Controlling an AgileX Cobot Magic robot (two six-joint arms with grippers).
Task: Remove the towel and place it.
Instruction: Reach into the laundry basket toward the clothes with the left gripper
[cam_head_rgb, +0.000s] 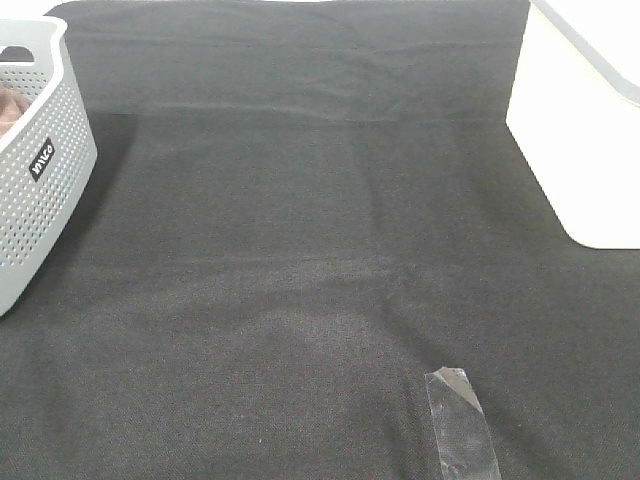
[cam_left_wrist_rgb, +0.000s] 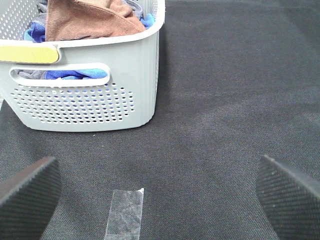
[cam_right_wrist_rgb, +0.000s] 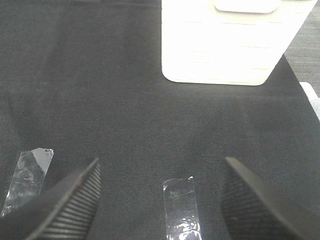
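The reddish-brown towel (cam_left_wrist_rgb: 90, 20) lies crumpled on top of blue and grey cloths inside a grey perforated basket (cam_left_wrist_rgb: 85, 95). In the exterior high view only a sliver of the towel (cam_head_rgb: 10, 110) shows in the basket (cam_head_rgb: 40, 170) at the far left edge. My left gripper (cam_left_wrist_rgb: 157, 192) is open and empty over the black table covering, a short way in front of the basket. My right gripper (cam_right_wrist_rgb: 160, 200) is open and empty over the covering, facing a white box. Neither gripper shows in the exterior high view.
A white box (cam_head_rgb: 585, 130) stands at the right edge and also shows in the right wrist view (cam_right_wrist_rgb: 230, 42). Strips of clear tape lie on the black covering (cam_head_rgb: 300, 230): one in the exterior high view (cam_head_rgb: 462, 420), one in the left wrist view (cam_left_wrist_rgb: 125, 212), two in the right wrist view (cam_right_wrist_rgb: 181, 207) (cam_right_wrist_rgb: 27, 172).
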